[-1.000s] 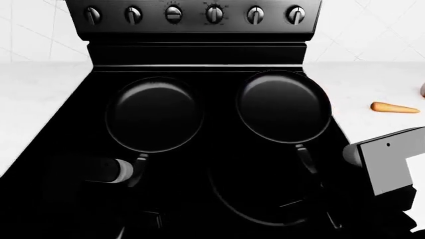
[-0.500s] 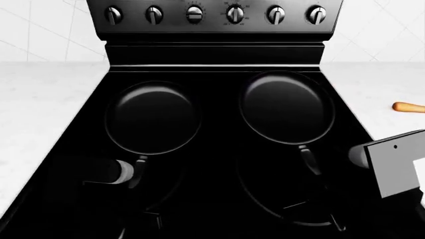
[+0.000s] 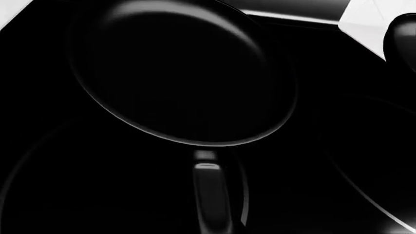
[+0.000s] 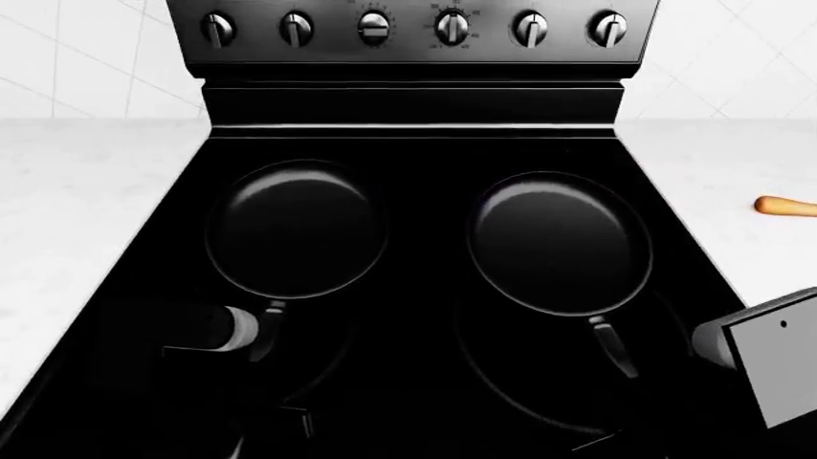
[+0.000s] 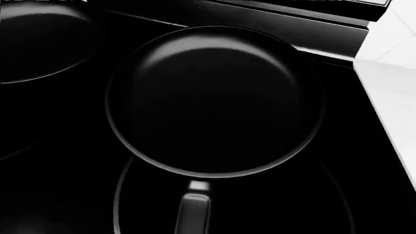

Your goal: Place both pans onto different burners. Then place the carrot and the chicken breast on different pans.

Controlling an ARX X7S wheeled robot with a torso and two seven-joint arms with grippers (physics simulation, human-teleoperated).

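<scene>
Two black pans are over the glass cooktop. The left pan [image 4: 297, 229] [image 3: 182, 73] lies at the back left, and its handle [image 3: 211, 195] runs into my left gripper [image 4: 264, 335], which grips it. The right pan [image 4: 560, 244] [image 5: 215, 97] hangs partly over the front right burner ring [image 4: 462, 368] [image 5: 118, 204]. My right gripper [image 4: 622, 368] is shut on that pan's handle [image 5: 193, 212]. My dark fingers barely show in either wrist view. The carrot [image 4: 783, 207] lies on the white counter at the right edge. The chicken breast is out of view.
The stove's back panel with several knobs [image 4: 412, 27] rises behind the cooktop. White counter [image 4: 90, 201] flanks the stove on both sides. A second faint burner ring [image 4: 342, 359] shows at the front left.
The right pan and my right arm have moved toward me, the pan still mostly at the back right and only partly over the front right ring. Earlier the whole view shifted sideways. The left pan holds its place.
</scene>
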